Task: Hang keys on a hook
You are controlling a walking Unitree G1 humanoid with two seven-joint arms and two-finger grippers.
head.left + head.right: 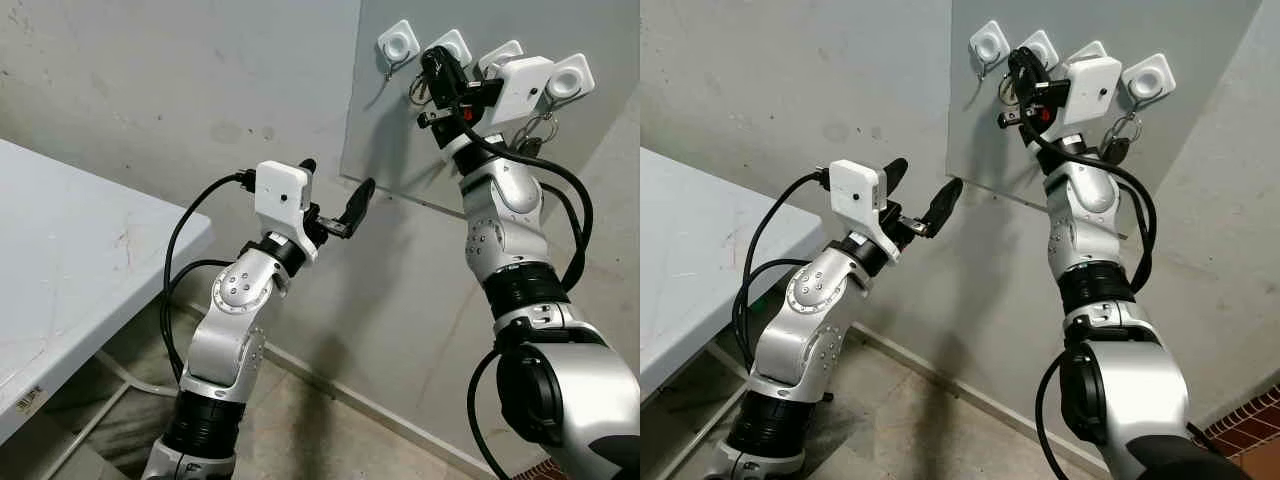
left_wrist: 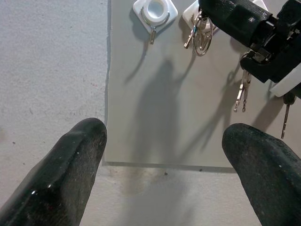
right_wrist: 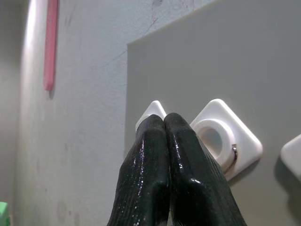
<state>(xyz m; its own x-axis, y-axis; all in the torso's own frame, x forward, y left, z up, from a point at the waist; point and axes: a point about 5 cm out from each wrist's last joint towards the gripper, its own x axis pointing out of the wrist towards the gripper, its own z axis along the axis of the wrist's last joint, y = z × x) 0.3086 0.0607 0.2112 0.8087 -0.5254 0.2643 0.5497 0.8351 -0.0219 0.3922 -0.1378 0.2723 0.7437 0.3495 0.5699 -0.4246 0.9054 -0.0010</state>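
High on the wall, a grey board (image 1: 400,110) carries a row of white square hooks (image 1: 397,42). The right pincer (image 1: 437,62) is raised against this board at the second hook from the left, its two black fingers (image 3: 167,155) pressed tightly together with no gap between them. A bunch of keys (image 2: 201,35) on a ring hangs at that second hook, just under the pressed fingertips; whether the fingers are pinching the ring or only touching it cannot be told. More keys (image 2: 241,94) dangle from hooks further right, partly hidden behind the right arm's white wrist camera (image 1: 522,88). The leftmost hook (image 2: 155,10) bears only its bare metal wire.

Lower down and well apart from the board, the left pincer (image 1: 335,195) points towards the wall with its fingers (image 2: 70,165) spread wide and nothing between them. A pale surface (image 1: 70,270) stands beside the left arm, against the concrete wall (image 1: 150,90).
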